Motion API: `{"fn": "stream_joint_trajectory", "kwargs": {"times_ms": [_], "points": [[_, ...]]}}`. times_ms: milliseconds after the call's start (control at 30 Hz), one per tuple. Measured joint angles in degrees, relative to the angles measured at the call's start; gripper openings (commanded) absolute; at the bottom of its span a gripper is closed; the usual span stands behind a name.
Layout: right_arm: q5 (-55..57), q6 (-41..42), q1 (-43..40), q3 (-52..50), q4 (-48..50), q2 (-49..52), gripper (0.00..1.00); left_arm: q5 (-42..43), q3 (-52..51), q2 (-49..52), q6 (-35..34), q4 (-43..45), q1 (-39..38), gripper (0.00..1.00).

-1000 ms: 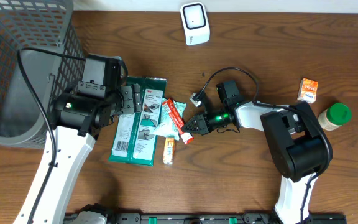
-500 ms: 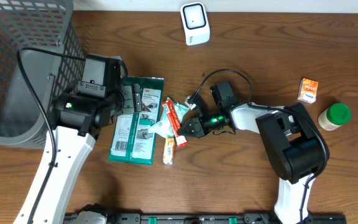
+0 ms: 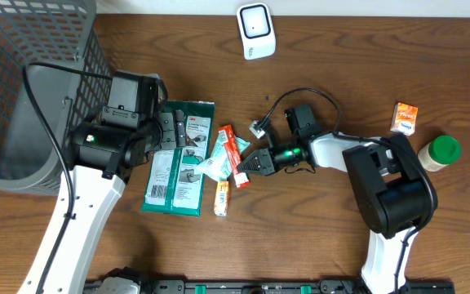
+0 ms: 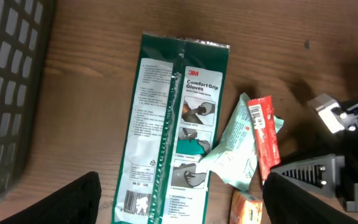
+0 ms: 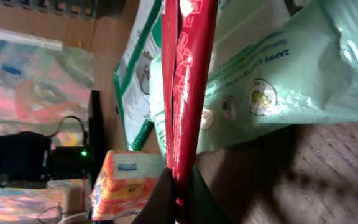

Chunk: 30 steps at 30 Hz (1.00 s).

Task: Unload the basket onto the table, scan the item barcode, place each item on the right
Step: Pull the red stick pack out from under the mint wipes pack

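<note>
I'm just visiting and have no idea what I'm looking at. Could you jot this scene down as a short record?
Right gripper: shut on the end of the red packet
Left gripper: open, holding nothing, above the green glove pack
Beside the packet: pale green pouch, small orange pack
Far edge: white device
Left side: grey basket

Inspection recorded a grey mesh basket (image 3: 6, 49) at the left edge of the wooden tabletop (image 3: 341, 49). A green glove pack (image 3: 166, 184) lay flat beside it. Far right, a small orange box (image 3: 404, 118) lay near a green-lidded jar (image 3: 439, 153).
</note>
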Motion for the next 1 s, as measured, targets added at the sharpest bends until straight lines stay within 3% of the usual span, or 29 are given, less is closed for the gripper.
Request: {"fn": "stream_joint_trajectory", "kwargs": {"times_ms": [1000], "points": [[-4.6, 7.8, 0.6, 0.0, -0.3, 0.0, 0.01, 0.0, 0.0, 0.0, 0.0, 0.0, 0.0, 0.84]]}}
